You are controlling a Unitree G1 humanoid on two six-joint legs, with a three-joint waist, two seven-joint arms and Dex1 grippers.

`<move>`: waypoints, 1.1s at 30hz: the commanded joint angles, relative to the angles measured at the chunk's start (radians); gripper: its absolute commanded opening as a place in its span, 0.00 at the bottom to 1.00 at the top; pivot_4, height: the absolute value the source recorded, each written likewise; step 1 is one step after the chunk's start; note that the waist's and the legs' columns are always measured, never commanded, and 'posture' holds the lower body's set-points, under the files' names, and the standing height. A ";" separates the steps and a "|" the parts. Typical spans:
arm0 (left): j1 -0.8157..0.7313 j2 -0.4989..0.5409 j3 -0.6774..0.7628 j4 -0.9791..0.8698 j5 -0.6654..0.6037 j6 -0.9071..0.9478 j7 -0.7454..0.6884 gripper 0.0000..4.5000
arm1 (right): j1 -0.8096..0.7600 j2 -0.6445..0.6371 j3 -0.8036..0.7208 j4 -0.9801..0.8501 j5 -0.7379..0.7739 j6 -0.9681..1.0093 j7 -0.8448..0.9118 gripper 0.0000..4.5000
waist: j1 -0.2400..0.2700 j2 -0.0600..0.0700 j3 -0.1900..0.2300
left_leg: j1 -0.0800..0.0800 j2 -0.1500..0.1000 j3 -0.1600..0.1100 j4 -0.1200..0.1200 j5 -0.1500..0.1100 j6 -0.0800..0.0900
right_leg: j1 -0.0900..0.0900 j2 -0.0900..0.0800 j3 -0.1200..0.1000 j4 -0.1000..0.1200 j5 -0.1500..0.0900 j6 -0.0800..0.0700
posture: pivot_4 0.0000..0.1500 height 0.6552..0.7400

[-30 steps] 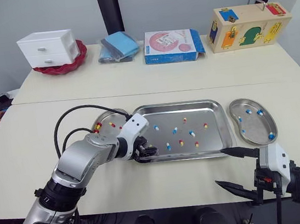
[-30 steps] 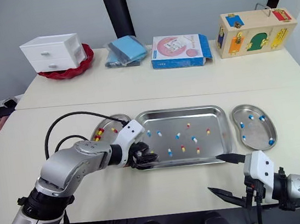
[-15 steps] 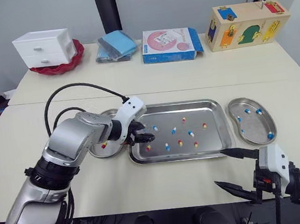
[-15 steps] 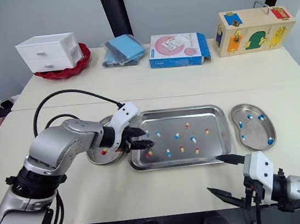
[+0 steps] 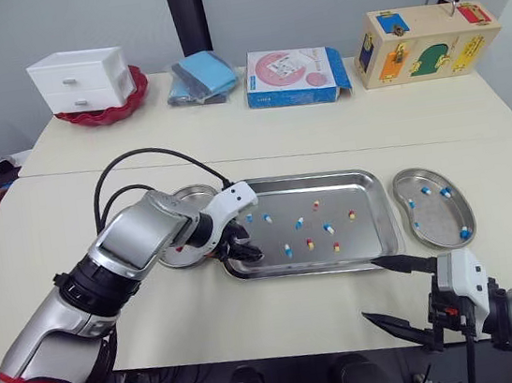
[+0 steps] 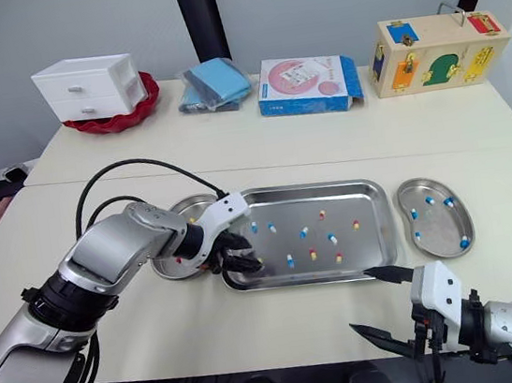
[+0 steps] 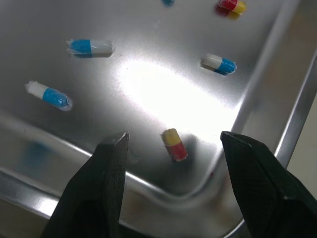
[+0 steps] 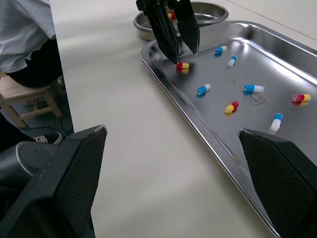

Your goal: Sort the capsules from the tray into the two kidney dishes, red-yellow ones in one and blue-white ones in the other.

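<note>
Left gripper (image 7: 172, 135) open astride one red-yellow capsule (image 7: 175, 144) in the near-left corner of the tray (image 5: 362, 194).
The one tray holds five blue-white capsules (image 5: 328, 228) and five red-yellow. Of two dishes, the right kidney dish (image 5: 437, 215) holds five blue-white; the left kidney dish (image 5: 192, 196) is partly hidden by the arm. The straddled capsule lies flat, half red, half yellow, clear of both fingers. Right gripper (image 5: 374, 287) spread wide, empty.

Along the table's (image 5: 341, 123) far edge now: white drawer chest (image 5: 81, 79) on a red dish (image 5: 127, 102) at the left corner, blue cloths (image 5: 201, 77), pink-and-blue box (image 5: 295, 77), wooden puzzle box (image 5: 427, 40) at the right corner.
</note>
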 commanded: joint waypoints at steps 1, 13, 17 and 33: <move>-0.018 -0.010 -0.014 0.003 0.026 -0.018 -0.016 0.67 | -0.006 0.008 0.007 -0.030 -0.001 -0.019 -0.005 1.00 | 0.000 0.000 0.000 | 0.000 0.000 0.000 0.000 0.000 0.000 | 0.000 0.000 0.000 0.000 0.000 0.000 | 1.00 1.00; 0.011 -0.002 -0.058 0.000 0.079 -0.041 -0.072 0.35 | -0.003 0.014 0.002 -0.047 0.021 0.002 -0.035 1.00 | 0.000 0.000 0.000 | 0.000 0.000 0.000 0.000 0.000 0.000 | 0.000 0.000 0.000 0.000 0.000 0.000 | 1.00 1.00; 0.026 0.019 -0.070 -0.015 0.090 -0.049 -0.097 0.06 | -0.008 0.015 0.001 -0.047 0.025 0.009 -0.043 1.00 | 0.000 0.000 0.000 | 0.000 0.000 0.000 0.000 0.000 0.000 | 0.000 0.000 0.000 0.000 0.000 0.000 | 1.00 1.00; -0.029 0.016 0.058 -0.038 0.078 -0.061 -0.105 0.01 | -0.034 0.001 -0.013 -0.030 0.028 0.012 -0.039 1.00 | 0.000 0.000 0.000 | 0.000 0.000 0.000 0.000 0.000 0.000 | 0.000 0.000 0.000 0.000 0.000 0.000 | 1.00 1.00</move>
